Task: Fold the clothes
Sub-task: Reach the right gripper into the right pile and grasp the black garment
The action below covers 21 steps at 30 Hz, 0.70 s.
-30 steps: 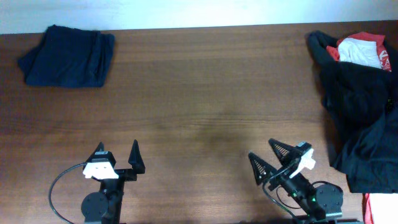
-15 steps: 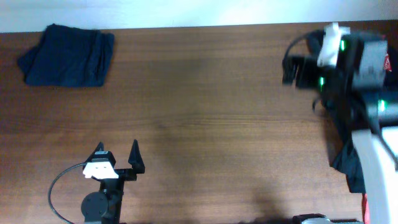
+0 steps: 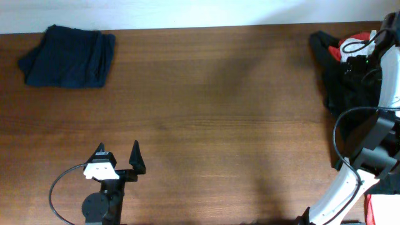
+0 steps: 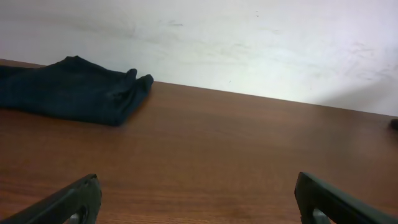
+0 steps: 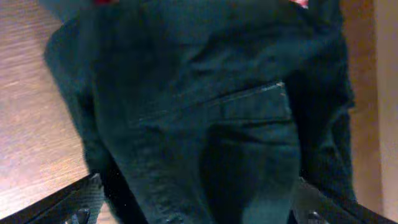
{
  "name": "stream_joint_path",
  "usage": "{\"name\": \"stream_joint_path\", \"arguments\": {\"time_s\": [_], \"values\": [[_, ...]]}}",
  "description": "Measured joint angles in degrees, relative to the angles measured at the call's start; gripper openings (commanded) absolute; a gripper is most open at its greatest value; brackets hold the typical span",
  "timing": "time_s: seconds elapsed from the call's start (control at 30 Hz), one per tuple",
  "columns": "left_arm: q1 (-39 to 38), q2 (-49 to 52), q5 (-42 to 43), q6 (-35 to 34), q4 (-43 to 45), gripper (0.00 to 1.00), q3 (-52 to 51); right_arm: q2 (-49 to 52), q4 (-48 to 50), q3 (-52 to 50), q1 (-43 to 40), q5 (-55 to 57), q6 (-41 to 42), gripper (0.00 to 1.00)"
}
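A folded dark navy garment (image 3: 67, 56) lies at the table's far left corner and also shows in the left wrist view (image 4: 74, 90). A loose pile lies at the right edge: a black garment (image 3: 330, 81) with a red and white one (image 3: 351, 45) on top. My right gripper (image 3: 357, 70) hangs over this pile. In the right wrist view its fingers (image 5: 199, 208) are spread wide, with the dark garment (image 5: 205, 112) between and below them and nothing gripped. My left gripper (image 3: 117, 159) is open and empty near the front edge, its jaws (image 4: 199, 202) over bare wood.
The brown wooden table (image 3: 206, 112) spans the view, with a white wall (image 4: 249, 43) behind its far edge. A red cloth (image 3: 381, 209) shows at the front right corner. The right arm's white link (image 3: 350, 187) rises along the right side.
The right arm has swung from the front right up to the far right and now hangs over the clothes pile. The left arm has not moved.
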Motion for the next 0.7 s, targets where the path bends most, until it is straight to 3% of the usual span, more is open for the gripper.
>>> {"name": "stream_joint_path", "arguments": {"time_s": [0.13, 0.2, 0.23, 0.3, 0.53, 0.63, 0.7], "values": [[0.0, 0.0, 0.0, 0.0, 0.0, 0.99, 0.0, 0.0, 0.3, -4.2, 0.0, -5.9, -5.1, 0.99], [0.0, 0.0, 0.0, 0.0, 0.0, 0.99, 0.0, 0.6, 1.0, -8.3, 0.0, -5.9, -5.8, 0.83], [0.0, 0.0, 0.0, 0.0, 0.0, 0.99, 0.0, 0.8, 1.3, -9.1, 0.0, -5.9, -6.1, 0.38], [0.0, 0.0, 0.0, 0.0, 0.0, 0.99, 0.0, 0.8, 1.5, -9.1, 0.0, -5.7, -5.9, 0.04], [0.0, 0.0, 0.0, 0.0, 0.0, 0.99, 0.0, -0.2, 0.8, -8.6, 0.0, -7.8, -0.6, 0.04], [0.0, 0.0, 0.0, 0.0, 0.0, 0.99, 0.0, -9.9, 0.8, -5.1, 1.4, -17.0, 0.9, 0.04], [0.0, 0.0, 0.0, 0.0, 0.0, 0.99, 0.0, -17.7, 1.2, -4.3, 7.8, -20.0, 2.9, 0.04]]}}
